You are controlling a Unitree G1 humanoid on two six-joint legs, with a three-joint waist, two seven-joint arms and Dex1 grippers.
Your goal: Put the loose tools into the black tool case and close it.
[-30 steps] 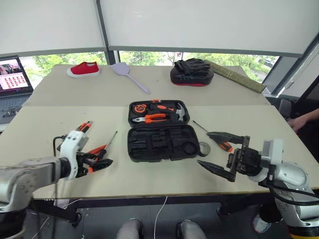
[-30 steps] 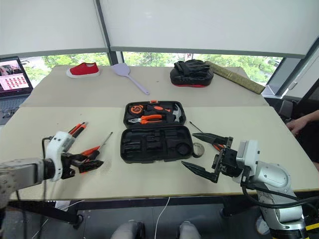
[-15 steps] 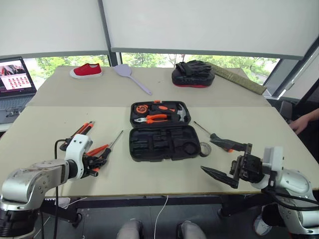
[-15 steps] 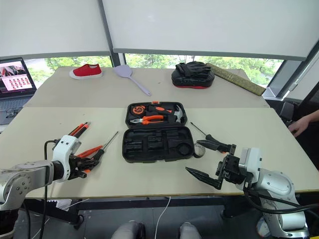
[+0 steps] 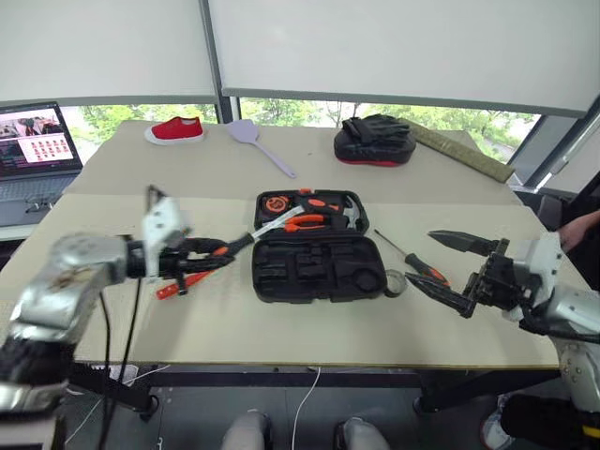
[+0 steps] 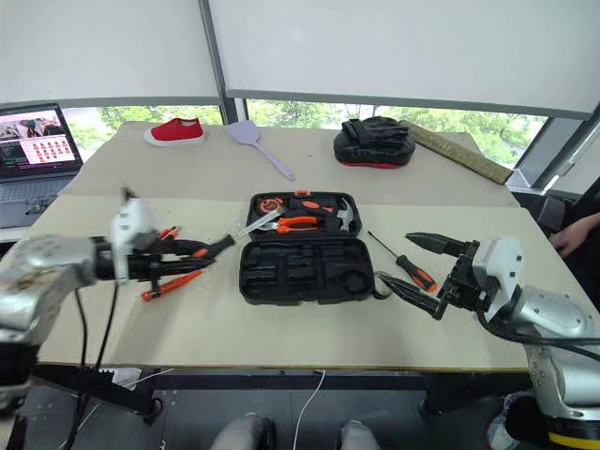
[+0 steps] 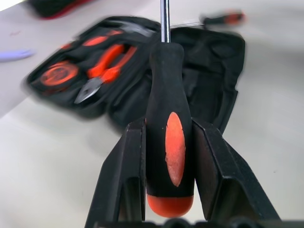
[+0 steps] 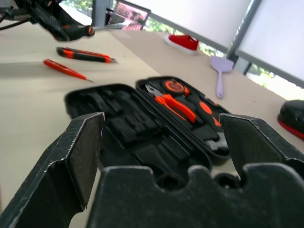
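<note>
The black tool case (image 5: 317,270) lies open mid-table, with pliers and other orange-handled tools in its far half. My left gripper (image 5: 199,255) hovers left of it, shut on a black-and-orange screwdriver (image 7: 169,128) whose shaft points at the case. A thin orange tool (image 5: 182,284) lies on the table under that hand, and a utility knife (image 8: 85,54) lies beside it. Right of the case lie a second screwdriver (image 6: 415,273) and a small grey tape roll (image 5: 395,282). My right gripper (image 6: 394,257) is held open above them, pointing at the case.
At the back of the table sit a red shoe (image 5: 178,129), a lilac spatula (image 5: 259,142), a black padded mitt (image 5: 375,143) and a long olive roll (image 5: 461,151). A laptop (image 5: 33,150) stands far left. A person's hand (image 5: 585,226) is at the right edge.
My left gripper shut on the screwdriver, lifted it off the table and swung it right toward the case. My right gripper drifted slightly right, still open. The camera also shifted.
</note>
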